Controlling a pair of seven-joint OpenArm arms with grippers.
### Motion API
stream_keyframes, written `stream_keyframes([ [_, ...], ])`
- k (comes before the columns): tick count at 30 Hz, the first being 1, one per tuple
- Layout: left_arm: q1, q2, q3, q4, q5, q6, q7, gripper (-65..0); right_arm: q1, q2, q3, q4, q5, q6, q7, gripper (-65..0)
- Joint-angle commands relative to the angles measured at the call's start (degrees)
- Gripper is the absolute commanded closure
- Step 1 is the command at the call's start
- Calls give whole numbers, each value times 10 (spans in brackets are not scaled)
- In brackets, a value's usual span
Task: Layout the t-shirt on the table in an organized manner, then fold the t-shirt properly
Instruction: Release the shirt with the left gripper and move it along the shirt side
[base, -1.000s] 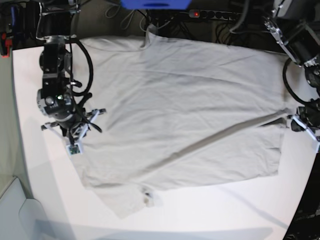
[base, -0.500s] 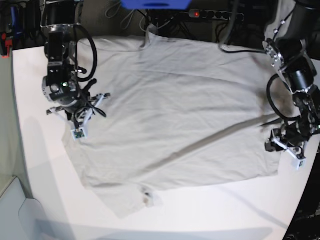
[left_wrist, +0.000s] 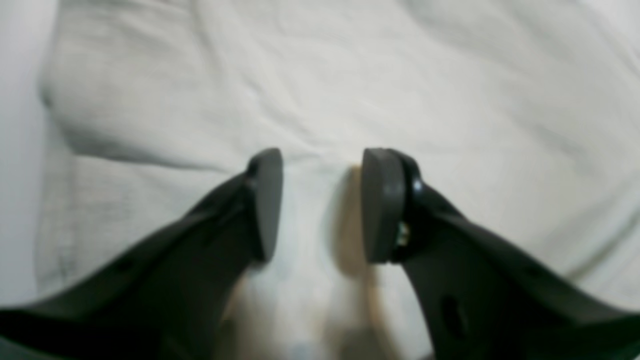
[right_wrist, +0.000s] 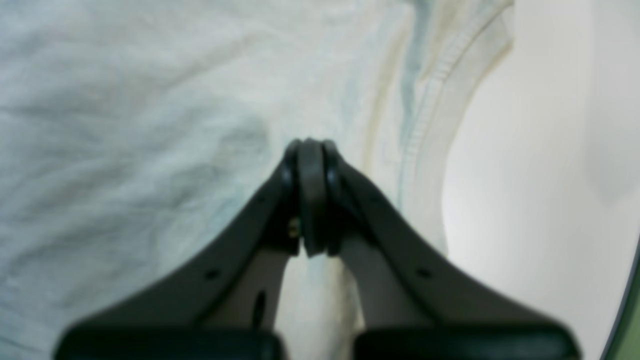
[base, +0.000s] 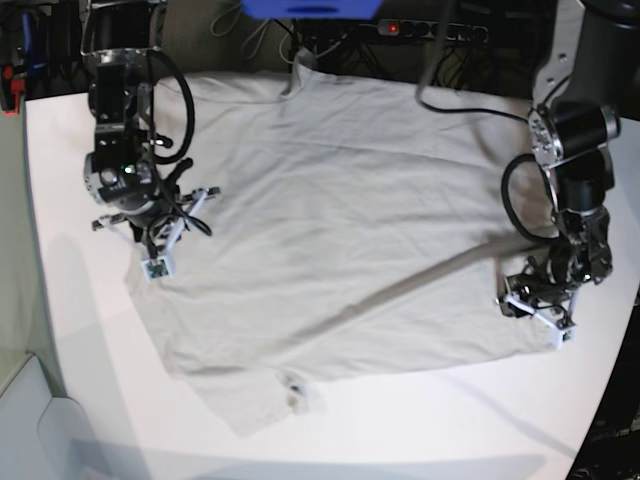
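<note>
My left gripper (left_wrist: 320, 205) hangs open right over the t-shirt (base: 350, 220) edge, nearer than my closed, empty right gripper (right_wrist: 311, 200).

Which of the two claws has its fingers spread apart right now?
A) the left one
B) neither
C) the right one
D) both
A: the left gripper shows a clear gap between its pads above the t-shirt, while the right gripper has its pads pressed together.
</note>
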Motion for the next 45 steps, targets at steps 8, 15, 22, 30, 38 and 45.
stream_keyframes([
  [8, -36, -18, 90, -56, 3, 164, -103, -257, 9, 6, 1, 12, 1, -3, 12, 0],
  [15, -81, -47, 139, -46, -2, 234, -202, -258, 8, 6, 1, 12, 0, -3, 12, 0],
  [22, -80, -50, 29, 112, -3, 232, 54, -258, 9, 6, 1, 12, 0, -3, 12, 0],
  [30, -44, -33, 18, 153, -2, 231, 229, -257, 9, 6, 1, 12, 0, -3, 12, 0],
  [38, 0, -19, 18, 149, 1, 231, 229, -257, 12, 5, 1, 12, 0, -3, 12, 0],
  [45, 23, 3, 18, 128, 3, 231, 196, -257, 13, 5, 1, 12, 0, -3, 12, 0],
])
